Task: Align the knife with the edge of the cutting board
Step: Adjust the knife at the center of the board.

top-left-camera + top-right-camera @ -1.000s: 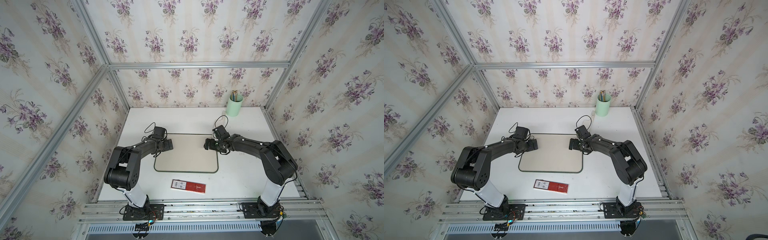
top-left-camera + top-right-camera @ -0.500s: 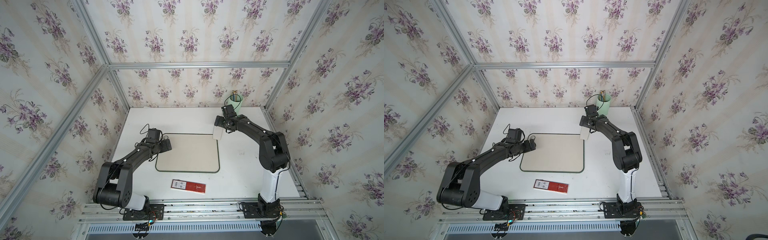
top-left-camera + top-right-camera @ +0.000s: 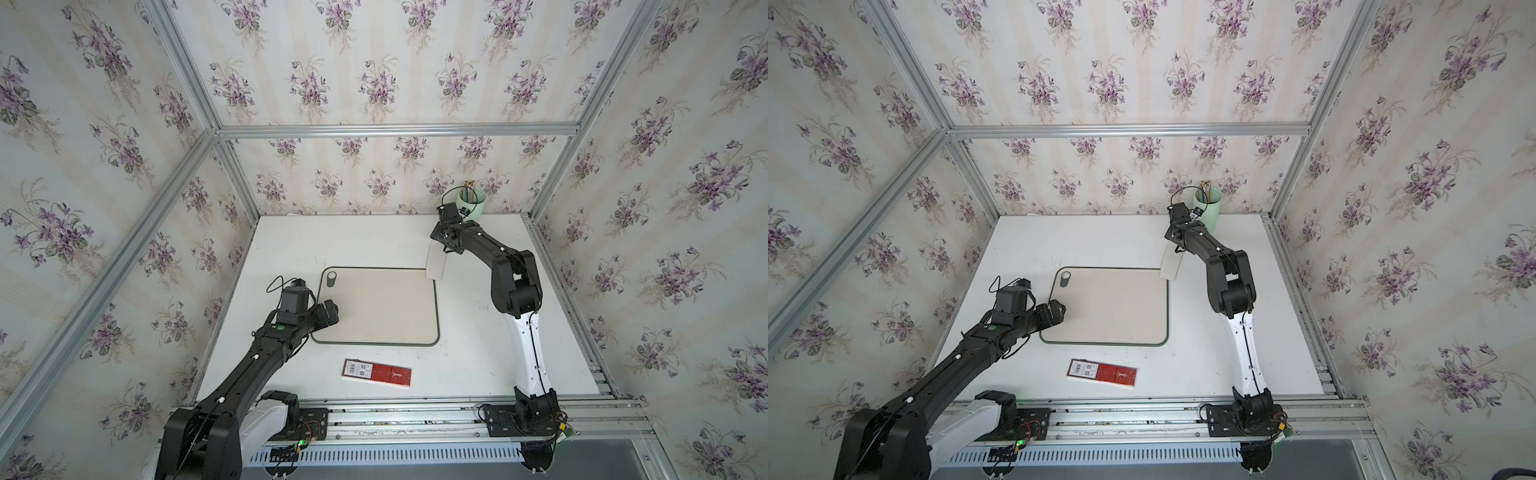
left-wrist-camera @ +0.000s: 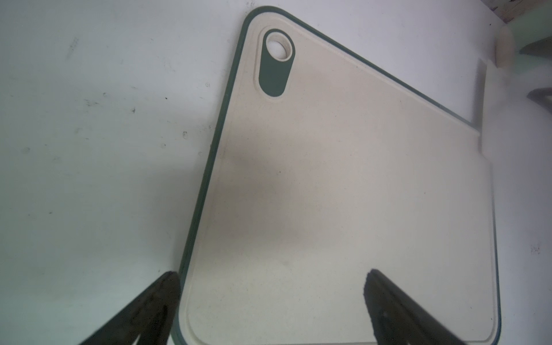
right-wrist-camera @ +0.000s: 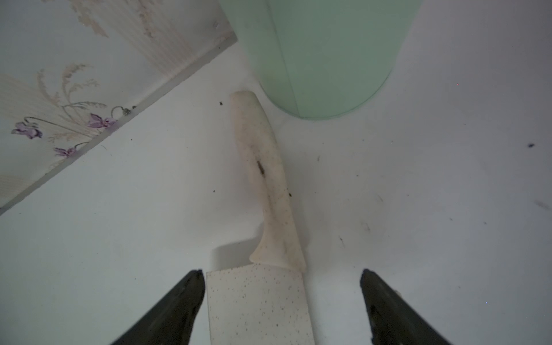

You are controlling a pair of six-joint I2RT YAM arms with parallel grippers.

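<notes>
The right arm has swung off the 1 o'clock corner of the cutting board (image 3: pixel 382 307) and stretched toward 1 o'clock across the table (image 3: pixel 353 241). The right gripper (image 3: pixel 444 248) now hangs by the green cup (image 3: pixel 471 203). This uncovered the knife (image 3: pixel 435 266), which now shows with its blade end lying over that corner. The left arm has drawn back toward 7 o'clock. The left gripper (image 3: pixel 330 311) has left the 11 o'clock corner, baring the handle hole (image 3: pixel 331 279), and is now over the board's 9 o'clock edge.
</notes>
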